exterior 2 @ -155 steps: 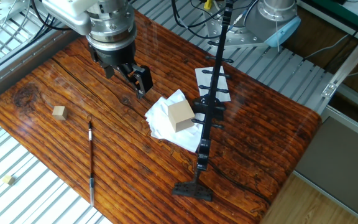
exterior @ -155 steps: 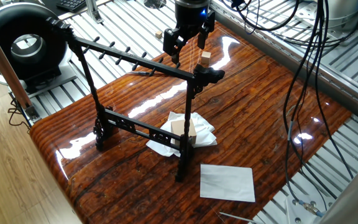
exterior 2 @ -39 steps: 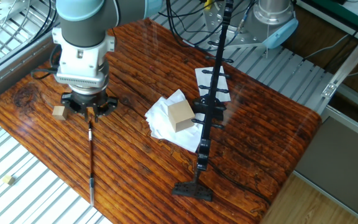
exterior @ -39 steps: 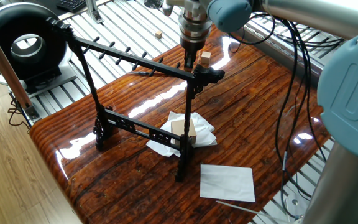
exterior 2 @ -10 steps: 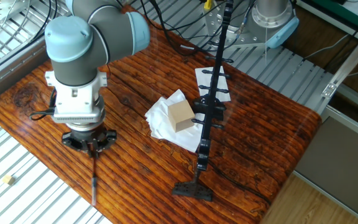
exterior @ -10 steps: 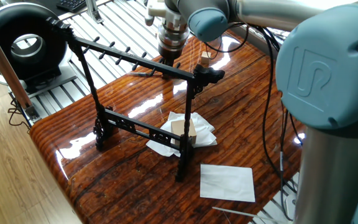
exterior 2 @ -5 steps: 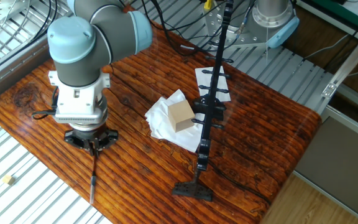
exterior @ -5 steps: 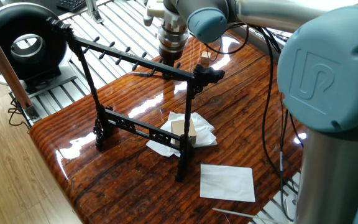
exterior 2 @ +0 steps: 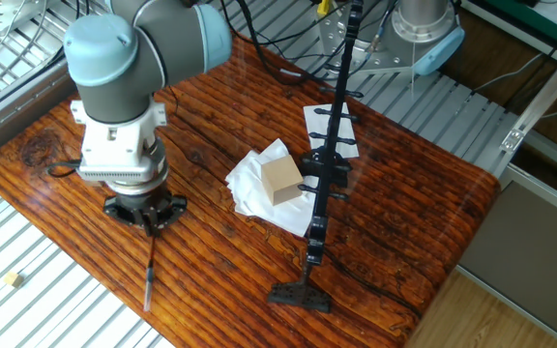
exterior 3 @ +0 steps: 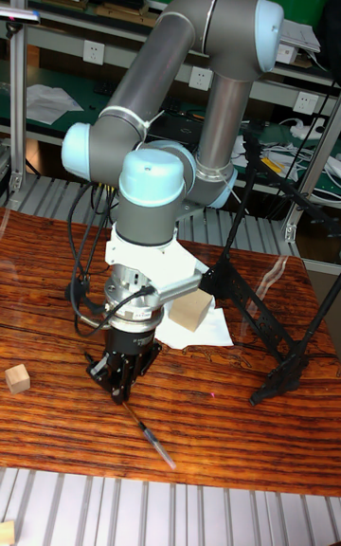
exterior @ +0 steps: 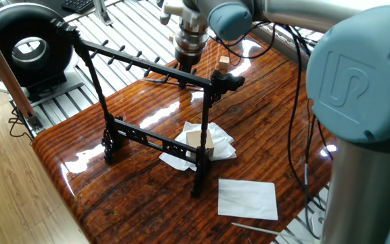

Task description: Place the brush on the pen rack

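The brush (exterior 2: 148,275) is a thin dark stick slanting down from my gripper (exterior 2: 151,224) toward the table's near edge. In the tall fixed view the gripper (exterior 3: 121,397) points straight down, shut on the brush near its middle, and the free end sits low near the wood. The pen rack (exterior 2: 329,155) is a black frame standing to the right, well apart from the gripper. From the opposite side, the gripper (exterior: 185,68) sits behind the peg-lined top bar of the pen rack (exterior: 147,68), which partly hides it.
A wooden block (exterior 2: 280,179) rests on crumpled white tissue (exterior 2: 249,188) beside the rack's foot. A small wooden cube (exterior 3: 17,378) lies left of the gripper. A white paper sheet (exterior: 248,198) and a pale thin stick (exterior: 256,229) lie near one table corner.
The gripper has come down and moved over to the brush. The brush lay on the table before and is now held in the closed gripper.
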Controlling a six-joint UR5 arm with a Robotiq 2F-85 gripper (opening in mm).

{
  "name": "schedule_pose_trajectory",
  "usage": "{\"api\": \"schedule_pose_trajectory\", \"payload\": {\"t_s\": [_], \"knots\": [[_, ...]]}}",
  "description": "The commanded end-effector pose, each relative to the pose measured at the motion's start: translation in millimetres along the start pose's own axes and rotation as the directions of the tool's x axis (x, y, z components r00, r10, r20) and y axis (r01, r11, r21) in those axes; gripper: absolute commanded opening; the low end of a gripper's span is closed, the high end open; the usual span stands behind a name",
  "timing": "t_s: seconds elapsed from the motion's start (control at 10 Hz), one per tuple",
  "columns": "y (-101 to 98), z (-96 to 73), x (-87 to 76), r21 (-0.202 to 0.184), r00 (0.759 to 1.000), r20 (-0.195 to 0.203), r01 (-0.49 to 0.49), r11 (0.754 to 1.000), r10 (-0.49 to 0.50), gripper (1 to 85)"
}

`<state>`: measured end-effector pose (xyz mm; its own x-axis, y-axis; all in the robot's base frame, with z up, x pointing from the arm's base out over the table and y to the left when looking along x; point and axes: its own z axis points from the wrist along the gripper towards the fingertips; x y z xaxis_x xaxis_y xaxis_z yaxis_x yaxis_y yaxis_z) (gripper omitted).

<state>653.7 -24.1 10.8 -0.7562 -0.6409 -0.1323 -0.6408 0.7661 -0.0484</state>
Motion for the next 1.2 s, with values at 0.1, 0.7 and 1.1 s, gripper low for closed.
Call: {"api": "schedule_pose_trajectory", "payload": {"t_s": [0.1, 0.7, 1.1], "knots": [[3.9, -13.0, 31.8, -0.001, 0.993, -0.105, -0.046, 0.999, 0.045, 1.3], [14.2, -21.7, 77.0, 0.021, 0.922, -0.279, -0.275, 0.961, 0.270, 1.3], [28.9, -26.4, 83.8, 0.001, 0.862, -0.320, -0.415, 0.910, 0.394, 1.3]]}}
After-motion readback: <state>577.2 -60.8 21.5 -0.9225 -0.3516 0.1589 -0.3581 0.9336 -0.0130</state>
